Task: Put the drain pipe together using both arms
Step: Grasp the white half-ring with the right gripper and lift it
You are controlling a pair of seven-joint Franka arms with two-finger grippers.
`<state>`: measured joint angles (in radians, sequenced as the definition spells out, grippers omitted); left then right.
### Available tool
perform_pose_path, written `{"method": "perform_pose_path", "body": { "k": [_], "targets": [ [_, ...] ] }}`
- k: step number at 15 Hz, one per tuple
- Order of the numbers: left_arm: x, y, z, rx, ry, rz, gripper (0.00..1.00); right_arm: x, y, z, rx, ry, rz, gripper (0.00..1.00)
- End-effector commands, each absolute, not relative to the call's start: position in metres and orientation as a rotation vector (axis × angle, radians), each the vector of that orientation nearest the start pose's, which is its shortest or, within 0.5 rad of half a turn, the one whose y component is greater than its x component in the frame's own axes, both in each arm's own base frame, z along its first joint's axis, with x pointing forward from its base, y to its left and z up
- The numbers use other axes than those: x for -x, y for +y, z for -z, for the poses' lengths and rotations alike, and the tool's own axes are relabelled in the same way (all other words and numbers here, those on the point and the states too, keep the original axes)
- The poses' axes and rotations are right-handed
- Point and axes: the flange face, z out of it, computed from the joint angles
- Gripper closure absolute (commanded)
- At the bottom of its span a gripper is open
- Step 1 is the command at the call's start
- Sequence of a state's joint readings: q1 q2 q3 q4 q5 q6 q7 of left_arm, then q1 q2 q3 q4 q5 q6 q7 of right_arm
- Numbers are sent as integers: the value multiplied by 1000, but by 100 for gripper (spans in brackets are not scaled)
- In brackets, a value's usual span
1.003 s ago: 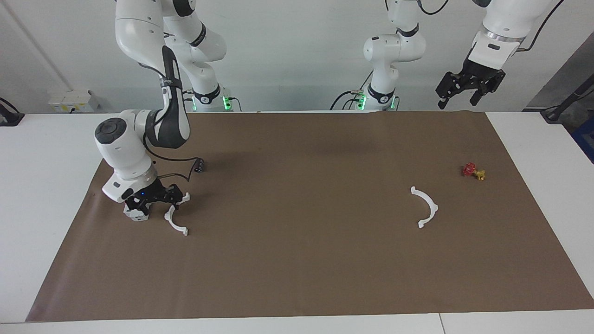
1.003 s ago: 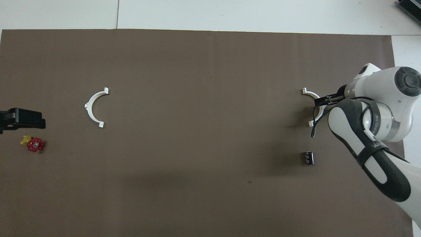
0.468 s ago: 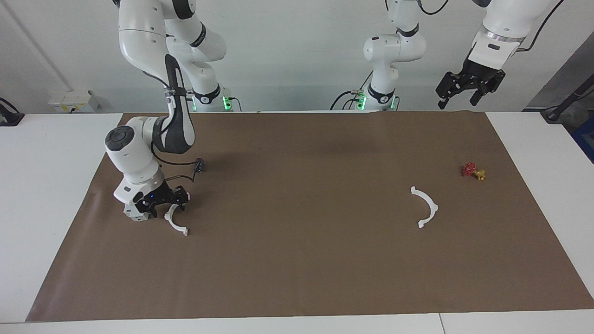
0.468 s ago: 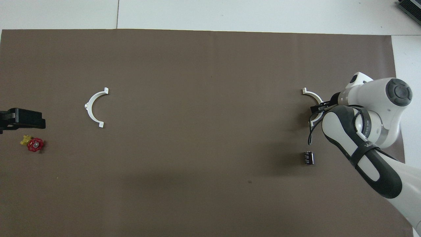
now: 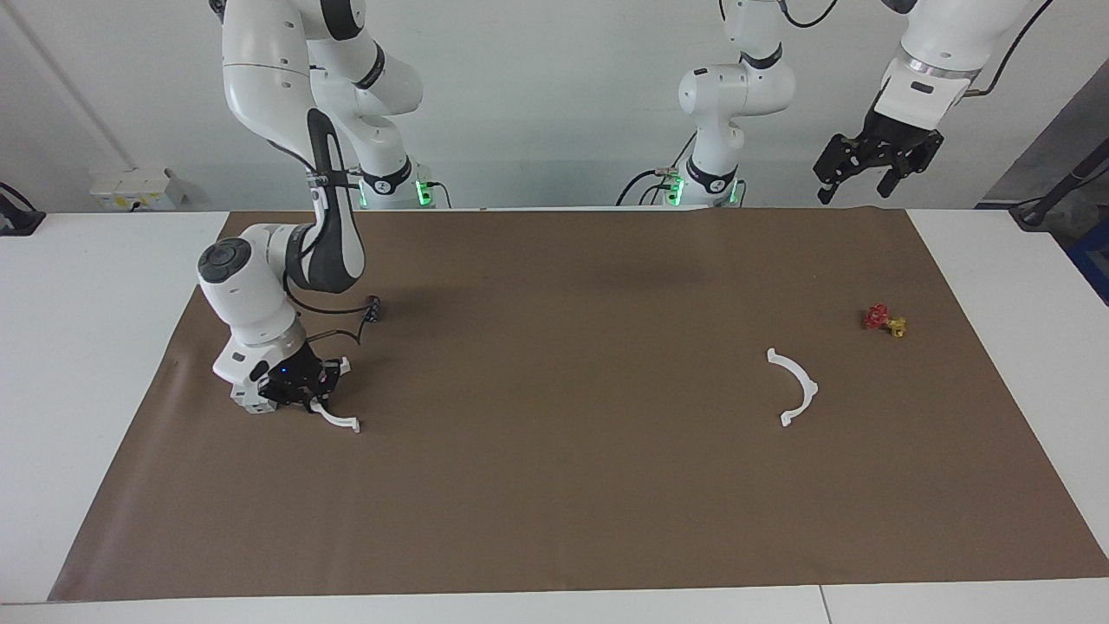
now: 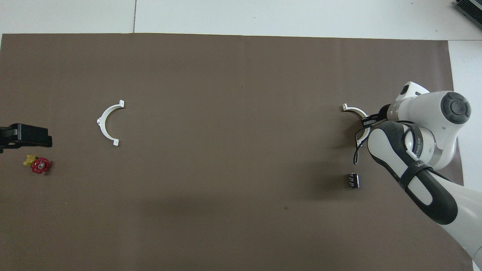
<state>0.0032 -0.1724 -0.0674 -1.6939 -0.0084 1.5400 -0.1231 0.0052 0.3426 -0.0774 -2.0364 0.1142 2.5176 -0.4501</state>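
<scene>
The drain pipe lies in two white half-rings on the brown mat. One half-ring (image 5: pixel 341 422) (image 6: pixel 352 109) is at the right arm's end, and my right gripper (image 5: pixel 312 392) (image 6: pixel 366 122) is down at the mat, shut on its middle. Both ends of that half-ring stick out past the fingers. The other half-ring (image 5: pixel 802 388) (image 6: pixel 105 122) lies free toward the left arm's end. My left gripper (image 5: pixel 875 167) (image 6: pixel 23 136) hangs open and high over that end of the mat, holding nothing.
A small red-and-yellow piece (image 5: pixel 884 321) (image 6: pixel 38 164) lies near the free half-ring. A pale grey block (image 5: pixel 246 399) sits right beside the right gripper. A small black part (image 5: pixel 372 309) (image 6: pixel 353 180) lies nearer to the robots than the gripped half-ring.
The right gripper came down and shut on the half-ring's middle, turning it a little on the mat. The left arm has stayed still.
</scene>
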Motion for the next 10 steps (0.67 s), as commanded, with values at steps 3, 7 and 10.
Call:
{"method": "perform_pose_path", "body": {
  "k": [3, 7, 10],
  "targets": [
    [-494, -38, -658, 3154, -80, 49, 0, -627, -27, -336, 3047, -392, 191, 100],
    [-494, -38, -658, 3154, -80, 46, 0, -631, 55, -367, 3053, -231, 104, 100],
    [-494, -38, -658, 3154, -80, 46, 0, -622, 126, -373, 3079, -111, 87, 100]
  ]
}}
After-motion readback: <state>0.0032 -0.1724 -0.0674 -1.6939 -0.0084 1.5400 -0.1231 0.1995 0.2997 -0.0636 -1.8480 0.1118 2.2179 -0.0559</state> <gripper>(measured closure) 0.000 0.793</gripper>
